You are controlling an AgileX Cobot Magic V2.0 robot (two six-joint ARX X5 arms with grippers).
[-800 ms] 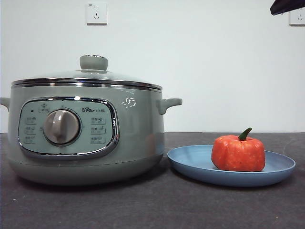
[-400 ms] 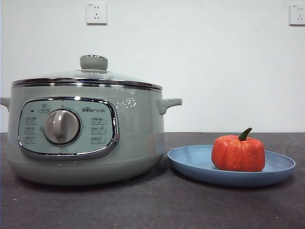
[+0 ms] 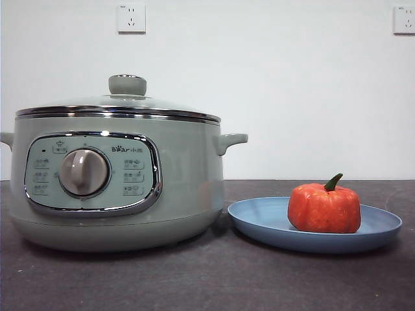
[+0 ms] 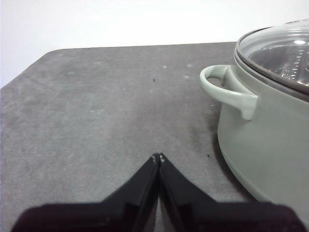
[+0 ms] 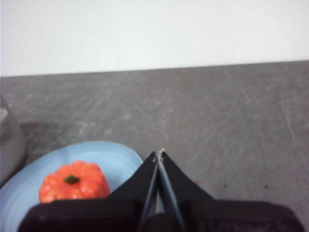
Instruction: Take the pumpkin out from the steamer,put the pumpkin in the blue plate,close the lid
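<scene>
The orange-red pumpkin (image 3: 324,207) with its green stem sits upright in the blue plate (image 3: 259,220), on the table right of the steamer (image 3: 117,181). The glass lid (image 3: 120,103) rests on the steamer, its green knob on top. Neither arm shows in the front view. In the right wrist view my right gripper (image 5: 159,153) is shut and empty, held back from the pumpkin (image 5: 73,182) and the plate (image 5: 29,186). My left gripper (image 4: 158,156) is shut and empty over bare table, apart from the steamer's side handle (image 4: 227,87) and the lid (image 4: 280,50).
The dark grey table (image 3: 214,278) runs to a white wall with two sockets (image 3: 131,17). The left wrist view shows the table's rounded far corner (image 4: 50,55).
A black arm tip at the top right corner of the front view one second ago has gone out of sight. Steamer, lid, plate and pumpkin have not moved.
</scene>
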